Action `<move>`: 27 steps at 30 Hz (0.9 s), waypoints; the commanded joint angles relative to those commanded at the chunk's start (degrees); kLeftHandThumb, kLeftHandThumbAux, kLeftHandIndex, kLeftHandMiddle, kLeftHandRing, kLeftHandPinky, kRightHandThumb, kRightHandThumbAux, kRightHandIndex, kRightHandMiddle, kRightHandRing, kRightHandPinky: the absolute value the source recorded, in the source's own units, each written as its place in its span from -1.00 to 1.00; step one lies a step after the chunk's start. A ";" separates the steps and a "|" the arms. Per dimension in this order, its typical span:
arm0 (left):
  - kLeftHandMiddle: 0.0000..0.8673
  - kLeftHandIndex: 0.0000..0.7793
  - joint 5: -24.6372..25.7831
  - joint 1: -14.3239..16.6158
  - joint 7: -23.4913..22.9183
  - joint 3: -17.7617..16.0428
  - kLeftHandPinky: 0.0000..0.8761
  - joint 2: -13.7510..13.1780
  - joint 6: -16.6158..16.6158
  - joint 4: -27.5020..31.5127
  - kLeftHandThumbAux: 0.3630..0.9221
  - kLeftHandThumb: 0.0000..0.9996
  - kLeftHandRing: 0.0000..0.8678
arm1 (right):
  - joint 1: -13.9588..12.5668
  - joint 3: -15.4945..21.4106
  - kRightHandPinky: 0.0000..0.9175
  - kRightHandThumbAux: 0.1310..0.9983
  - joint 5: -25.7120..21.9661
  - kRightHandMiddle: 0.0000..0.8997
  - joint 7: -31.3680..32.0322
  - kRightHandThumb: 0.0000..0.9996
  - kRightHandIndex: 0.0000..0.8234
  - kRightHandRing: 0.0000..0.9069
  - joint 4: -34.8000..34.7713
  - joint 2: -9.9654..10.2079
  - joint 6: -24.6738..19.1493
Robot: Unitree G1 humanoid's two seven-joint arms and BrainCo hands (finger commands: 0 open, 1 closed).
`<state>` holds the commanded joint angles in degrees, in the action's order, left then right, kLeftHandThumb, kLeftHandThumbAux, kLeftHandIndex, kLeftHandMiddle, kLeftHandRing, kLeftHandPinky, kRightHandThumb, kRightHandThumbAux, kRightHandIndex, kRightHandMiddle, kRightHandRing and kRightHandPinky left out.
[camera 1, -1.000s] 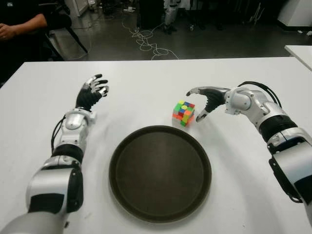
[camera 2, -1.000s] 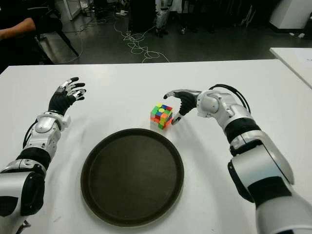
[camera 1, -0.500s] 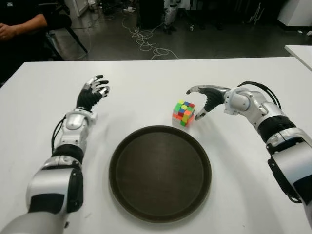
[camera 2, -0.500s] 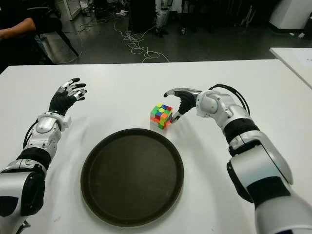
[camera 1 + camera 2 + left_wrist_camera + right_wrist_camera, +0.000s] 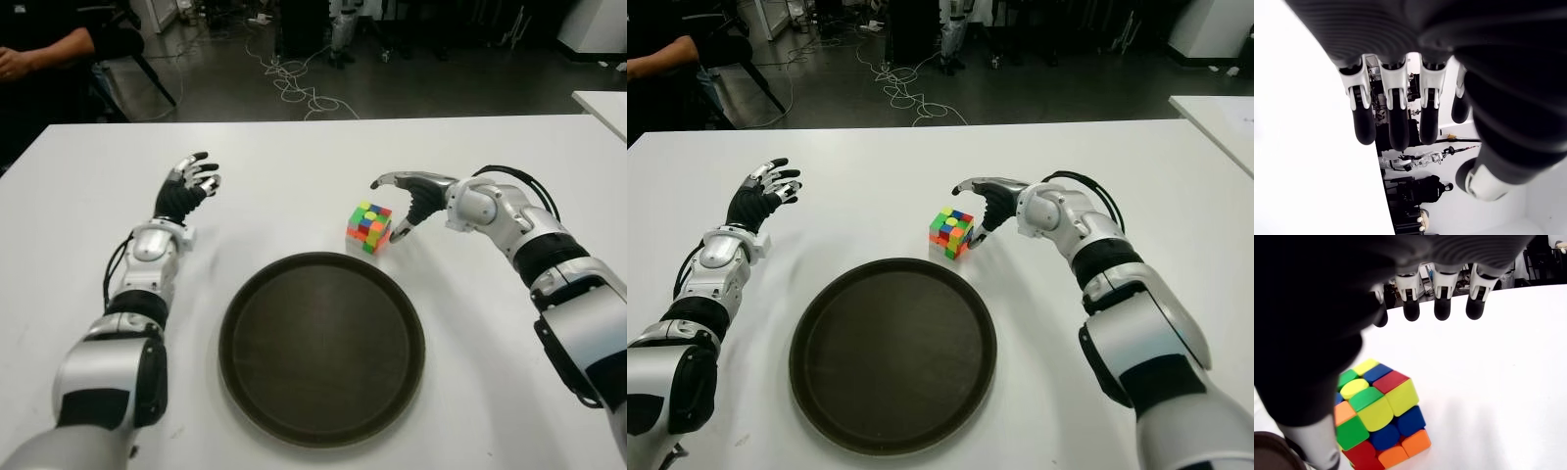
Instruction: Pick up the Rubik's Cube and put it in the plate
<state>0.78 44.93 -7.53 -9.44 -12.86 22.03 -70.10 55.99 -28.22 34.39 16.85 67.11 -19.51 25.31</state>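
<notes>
Plate (image 5: 321, 348): round, dark, shallow-rimmed, nothing in it; nearest item on the white surface (image 5: 294, 186).
Rubik's Cube (image 5: 369, 226): on the surface just beyond the plate's far rim, apart from it; sits flat, turned so a vertical edge faces the plate; no long axis, all sides equal.
Right hand (image 5: 408, 199): just beyond and right of the cube, fingers spread and curved beyond it, holding nothing; eye views leave contact unclear; the right wrist view shows four fingertips (image 5: 1442, 308) hanging clear past the cube (image 5: 1376, 416), with a thumb close at its side.
Left hand (image 5: 184, 188): well left of the cube, fingers loosely spread, holding nothing; left wrist view confirms.
Person's arm (image 5: 39, 49): far beyond the surface, left; seen only in eye views.
</notes>
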 joint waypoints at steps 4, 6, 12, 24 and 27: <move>-0.43 -0.56 0.14 0.07 0.04 -0.17 -0.42 0.08 -0.25 0.01 0.26 -0.72 -0.44 | 0.00 -0.13 -0.91 0.48 -0.04 -0.88 0.06 -1.00 -0.92 -0.87 0.12 0.08 0.26; -0.42 -0.55 0.11 0.10 0.21 -0.21 -0.42 0.11 -0.36 -0.03 0.27 -0.73 -0.44 | 0.01 -0.26 -0.92 0.48 -0.01 -0.89 0.13 -1.00 -0.92 -0.88 0.07 0.31 0.23; -0.41 -0.55 -0.14 0.14 0.42 -0.10 -0.40 0.17 -0.21 -0.12 0.20 -0.73 -0.43 | -0.21 -0.51 -0.93 0.49 0.01 -0.91 -0.56 -1.00 -0.93 -0.90 0.10 0.78 0.97; -0.42 -0.57 -0.56 -0.04 0.40 0.37 -0.43 0.15 0.31 -0.14 0.16 -0.74 -0.44 | -0.89 -1.18 -0.88 0.52 0.34 -0.84 -2.45 -1.00 -0.86 -0.84 -0.36 1.22 2.65; -0.43 -0.57 -0.54 -0.04 0.34 0.38 -0.43 0.15 0.31 -0.14 0.16 -0.74 -0.45 | -0.89 -1.25 -0.88 0.53 0.34 -0.83 -2.55 -1.00 -0.85 -0.84 -0.27 1.24 2.88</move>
<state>0.23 44.89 -7.19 -9.07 -12.70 22.34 -70.24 55.10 -29.47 34.73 14.30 66.84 -18.27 28.19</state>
